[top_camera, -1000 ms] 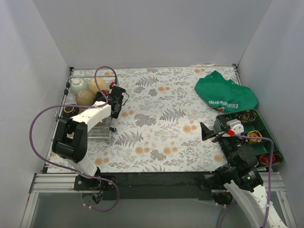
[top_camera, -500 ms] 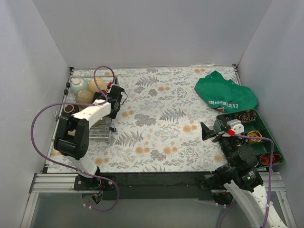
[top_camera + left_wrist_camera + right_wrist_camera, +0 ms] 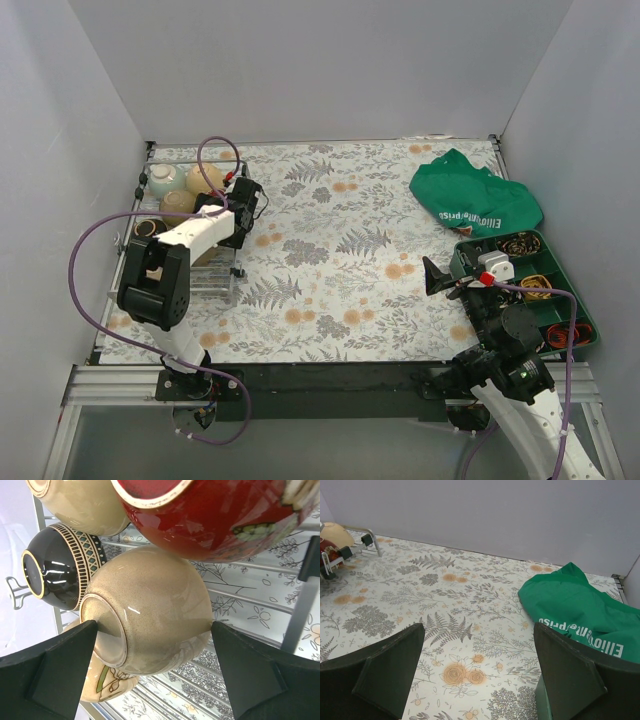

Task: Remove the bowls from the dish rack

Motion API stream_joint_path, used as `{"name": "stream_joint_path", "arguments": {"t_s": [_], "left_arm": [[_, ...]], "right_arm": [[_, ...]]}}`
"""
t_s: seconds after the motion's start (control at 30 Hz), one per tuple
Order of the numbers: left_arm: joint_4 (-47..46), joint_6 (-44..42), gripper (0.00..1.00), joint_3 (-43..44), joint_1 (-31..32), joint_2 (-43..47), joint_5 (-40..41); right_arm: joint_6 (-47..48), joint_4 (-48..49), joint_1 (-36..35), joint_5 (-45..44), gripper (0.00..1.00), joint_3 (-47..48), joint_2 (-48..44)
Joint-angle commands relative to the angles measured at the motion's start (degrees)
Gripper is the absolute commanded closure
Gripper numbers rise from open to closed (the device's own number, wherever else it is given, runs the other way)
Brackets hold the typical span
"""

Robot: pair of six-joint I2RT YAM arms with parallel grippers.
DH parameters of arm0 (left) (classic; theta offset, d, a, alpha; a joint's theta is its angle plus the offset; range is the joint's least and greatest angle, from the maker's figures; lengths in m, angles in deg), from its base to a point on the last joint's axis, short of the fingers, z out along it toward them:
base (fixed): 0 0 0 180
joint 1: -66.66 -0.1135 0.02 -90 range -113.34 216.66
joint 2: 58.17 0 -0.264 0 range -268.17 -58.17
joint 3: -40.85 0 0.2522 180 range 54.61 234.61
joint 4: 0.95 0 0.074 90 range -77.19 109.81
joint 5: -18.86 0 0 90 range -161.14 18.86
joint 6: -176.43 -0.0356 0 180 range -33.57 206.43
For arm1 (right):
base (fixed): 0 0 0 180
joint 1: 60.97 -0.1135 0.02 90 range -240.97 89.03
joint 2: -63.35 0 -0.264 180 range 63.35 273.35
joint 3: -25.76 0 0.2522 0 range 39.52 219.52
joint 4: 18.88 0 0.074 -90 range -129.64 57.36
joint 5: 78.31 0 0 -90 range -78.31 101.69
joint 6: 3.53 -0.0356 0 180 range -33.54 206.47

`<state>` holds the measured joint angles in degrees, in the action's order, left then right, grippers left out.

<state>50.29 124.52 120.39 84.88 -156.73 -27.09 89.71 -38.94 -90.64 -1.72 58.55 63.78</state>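
Left gripper (image 3: 154, 625) has its two black fingers open on the two sides of a speckled tan bowl (image 3: 150, 610), but it does not have hold of that bowl. The jaws stand as wide as the bowl. The tan bowl lies on its side in the dish rack (image 3: 240, 587), with its base turned to the left of the wrist view.

The biggest thing I see is the table (image 3: 340, 250), with a cover of ferns and orange flowers. The silver wire dish rack sits at its far left corner. A crumpled green cloth (image 3: 475, 200) with white letters lies at the far right. Next to it, by the right edge, is a green tray (image 3: 585, 312) with small boxes full of little things.

The right gripper (image 3: 479, 626) hangs over the table just beside that tray. Its fingers are spread wide and nothing is between them.

The other bowls sit packed together in the rack. A shiny red bowl (image 3: 215, 515) is close against the tan bowl. A black bowl (image 3: 60, 565) with a patterned band is next to the tan bowl's base, and a cream bowl (image 3: 80, 505) is beside the black one. A pale mint bowl (image 3: 163, 180) sits at the far corner. A painted bowl (image 3: 107, 687) with a green leaf peeks out under the tan one.
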Motion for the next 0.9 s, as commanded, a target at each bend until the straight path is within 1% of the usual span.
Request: {"name": "stream_joint_path", "arguments": {"t_s": [0.0, 0.37, 0.67, 0.87], "left_arm": [[2.5, 2.5, 0.02, -0.1, -0.6, -2.6, -2.1], [3.2, 2.2, 0.02, 0.1, -0.6, -3.9, -4.3], [6.0, 1.4, 0.02, 0.1, 0.4, -6.8, 0.2], [6.5, 1.6, 0.02, 0.6, 1.0, -7.6, 1.4]], "right_arm": [[-0.1, 1.3, -0.3, -1.0, 0.01, 0.7, -11.8], [-0.1, 1.3, -0.4, -1.3, 0.01, 0.7, -11.8], [-0.1, 1.2, -0.3, -1.4, 0.01, 0.7, -11.8], [-0.1, 1.3, -0.3, -1.5, 0.01, 0.7, -11.8]]}}
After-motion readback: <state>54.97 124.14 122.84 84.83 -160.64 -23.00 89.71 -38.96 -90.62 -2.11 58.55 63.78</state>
